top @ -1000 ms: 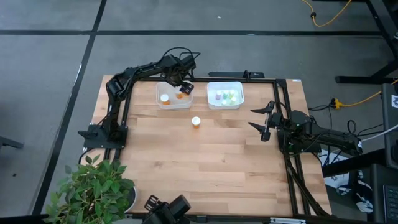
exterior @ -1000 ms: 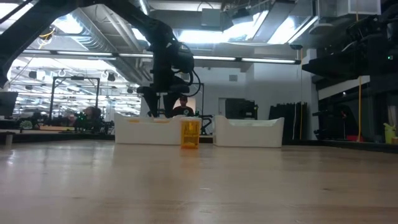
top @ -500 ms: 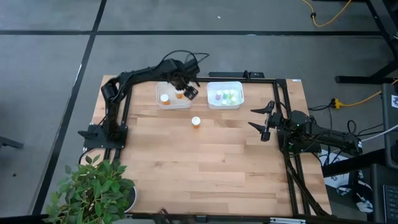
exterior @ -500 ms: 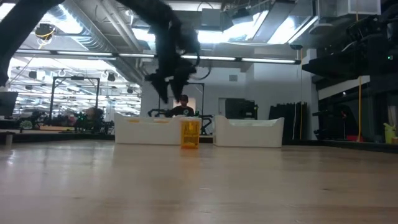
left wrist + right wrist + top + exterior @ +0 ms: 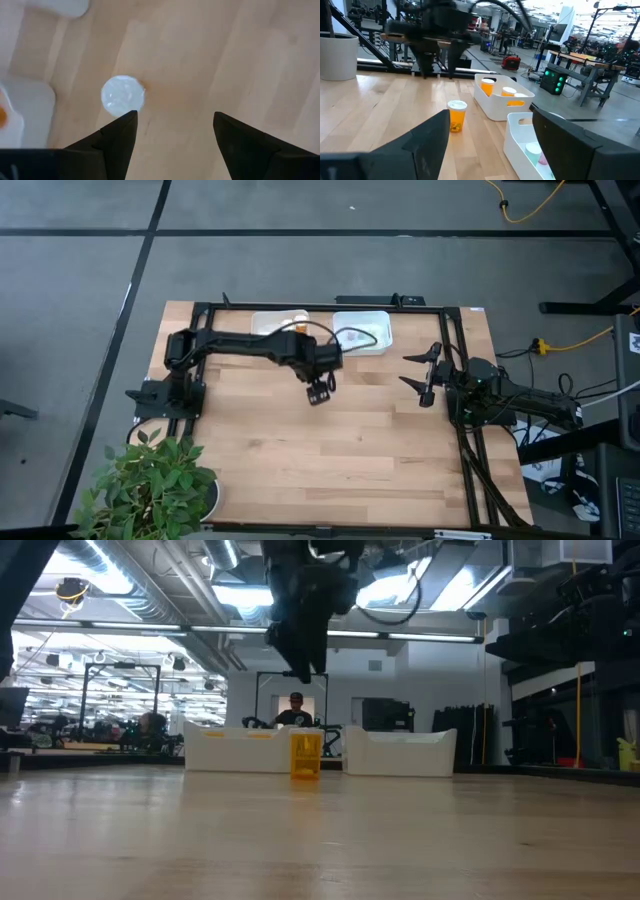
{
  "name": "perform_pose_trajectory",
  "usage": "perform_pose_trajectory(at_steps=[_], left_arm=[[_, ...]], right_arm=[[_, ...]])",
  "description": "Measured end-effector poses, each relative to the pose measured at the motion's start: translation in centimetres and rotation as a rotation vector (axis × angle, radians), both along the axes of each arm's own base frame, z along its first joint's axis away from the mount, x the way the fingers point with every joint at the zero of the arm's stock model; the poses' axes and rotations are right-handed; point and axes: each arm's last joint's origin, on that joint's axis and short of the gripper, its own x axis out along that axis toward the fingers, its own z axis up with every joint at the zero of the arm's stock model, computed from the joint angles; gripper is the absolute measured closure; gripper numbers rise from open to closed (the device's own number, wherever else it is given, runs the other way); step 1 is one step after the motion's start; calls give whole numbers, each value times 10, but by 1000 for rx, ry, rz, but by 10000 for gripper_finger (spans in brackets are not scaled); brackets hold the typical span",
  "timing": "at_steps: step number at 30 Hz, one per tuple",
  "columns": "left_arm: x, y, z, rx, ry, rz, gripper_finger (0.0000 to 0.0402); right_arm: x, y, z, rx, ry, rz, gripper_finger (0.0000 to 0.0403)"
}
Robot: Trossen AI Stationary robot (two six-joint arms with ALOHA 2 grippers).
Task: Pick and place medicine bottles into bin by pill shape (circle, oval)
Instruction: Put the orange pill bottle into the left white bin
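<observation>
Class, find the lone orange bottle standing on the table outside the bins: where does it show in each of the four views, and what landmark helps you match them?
High view: not visible; the left gripper hangs over that spot.
Low view: bottle at centre, before the gap between the bins.
Left wrist view: its white cap seen from above.
Right wrist view: left of centre.
Landmark: the bin with orange bottles, beside it.
</observation>
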Motion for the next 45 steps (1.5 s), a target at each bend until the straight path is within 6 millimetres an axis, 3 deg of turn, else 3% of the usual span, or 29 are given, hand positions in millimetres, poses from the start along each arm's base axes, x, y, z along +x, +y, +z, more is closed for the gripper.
perform_pose_trajectory(at_steps=[7, 10, 14, 19, 30, 40, 45], left_arm=[[1, -14, 0, 105, 29, -352, 149], [1, 2, 0, 8, -7, -342, 149], [-3, 29, 0, 13, -1, -292, 149], [-3, 41, -8, 32, 32, -344, 149], [-1, 36, -9, 103, 53, -338, 147], [-2, 32, -9, 128, 88, -338, 95], [0, 33, -11, 110, 78, -342, 95]], right_arm=[[0, 0, 0, 0, 0, 0, 117], [0, 0, 0, 0, 0, 0, 117], [0, 0, 0, 0, 0, 0, 117], [0, 0, 0, 0, 0, 0, 117], [0, 0, 0, 0, 0, 0, 117], [0, 0, 0, 0, -1, 0, 117], [0, 0, 0, 0, 0, 0, 117]])
